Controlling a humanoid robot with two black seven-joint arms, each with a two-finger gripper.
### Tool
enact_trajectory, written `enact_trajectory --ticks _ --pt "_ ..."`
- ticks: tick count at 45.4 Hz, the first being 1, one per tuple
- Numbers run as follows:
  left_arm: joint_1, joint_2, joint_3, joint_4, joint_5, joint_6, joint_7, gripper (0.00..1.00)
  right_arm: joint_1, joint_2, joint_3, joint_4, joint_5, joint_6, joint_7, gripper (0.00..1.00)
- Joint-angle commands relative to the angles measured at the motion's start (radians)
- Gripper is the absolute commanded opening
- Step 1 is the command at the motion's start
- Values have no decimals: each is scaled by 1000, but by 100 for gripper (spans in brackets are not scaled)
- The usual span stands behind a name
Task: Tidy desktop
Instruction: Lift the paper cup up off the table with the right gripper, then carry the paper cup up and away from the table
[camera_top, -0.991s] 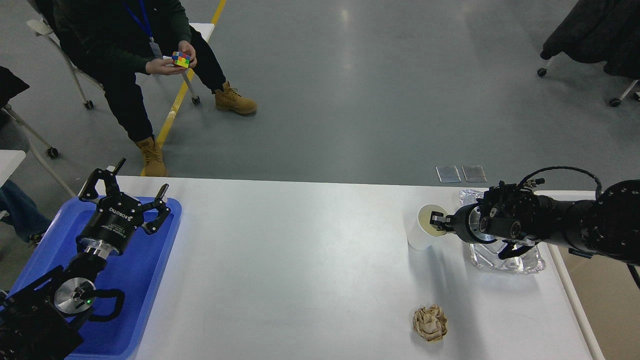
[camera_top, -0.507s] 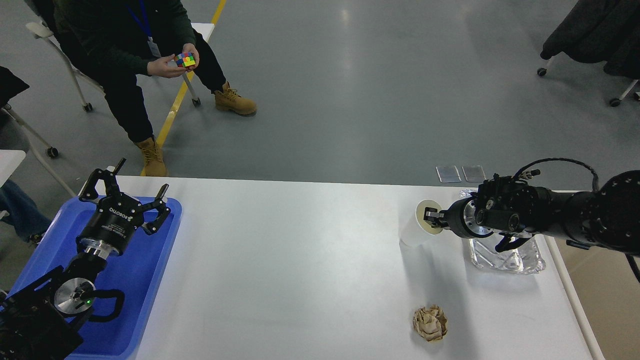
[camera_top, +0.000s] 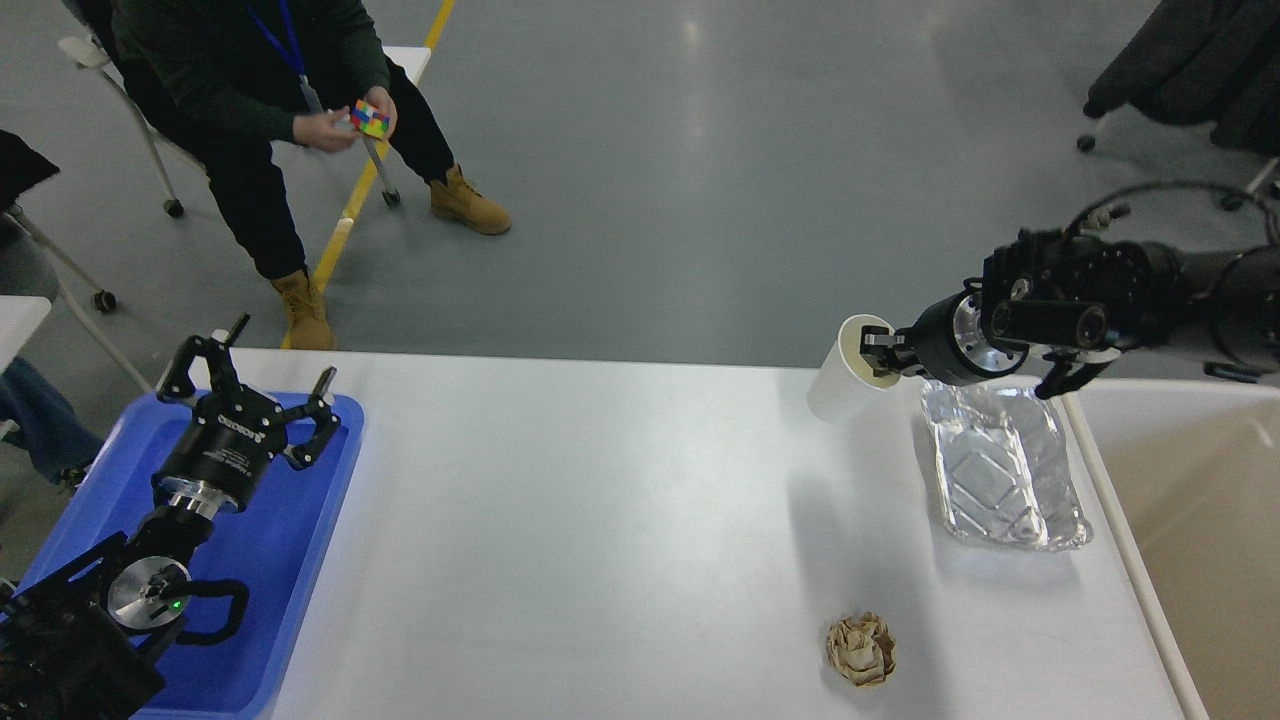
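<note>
The white desktop (camera_top: 620, 520) fills the lower part of the head view. My right gripper (camera_top: 878, 359) is shut on the rim of a white paper cup (camera_top: 845, 385) and holds it tilted in the air above the desktop's far right edge. A crumpled brown paper ball (camera_top: 860, 648) lies near the front right of the desktop. A shiny foil tray (camera_top: 1000, 465) lies at the right, below my right arm. My left gripper (camera_top: 252, 378) is open and empty above the blue tray (camera_top: 290, 560) at the left.
A beige bin (camera_top: 1190, 520) stands just right of the desktop. A seated person (camera_top: 260, 110) holds a colourful cube beyond the far left corner. Chairs on wheels stand on the grey floor at the far right and left.
My right gripper has lifted the paper cup off the desktop and raised it up and toward the far edge. The foil tray now shows in full. My left arm has not moved.
</note>
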Motion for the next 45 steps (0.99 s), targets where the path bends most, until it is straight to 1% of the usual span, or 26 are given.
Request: enact_trajectory --ticks 1,15,25,36,42,45 --pt "1 0 -3 0 0 0 1 99 226 -58 -74 152 0 69 0 0" --pt "1 0 -3 0 0 0 1 99 408 -109 -169 181 -6 193 0 0" --pt "1 0 -4 0 0 0 1 99 502 -136 -187 180 -37 261 0 0" --pt "1 0 -4 0 0 0 -1 99 537 -136 -192 180 -39 270 0 0" --pt "1 0 -4 0 0 0 1 99 526 -139 -194 167 -43 270 -1 0" --pt "1 0 -4 0 0 0 1 99 516 -159 -194 164 -43 269 0 0"
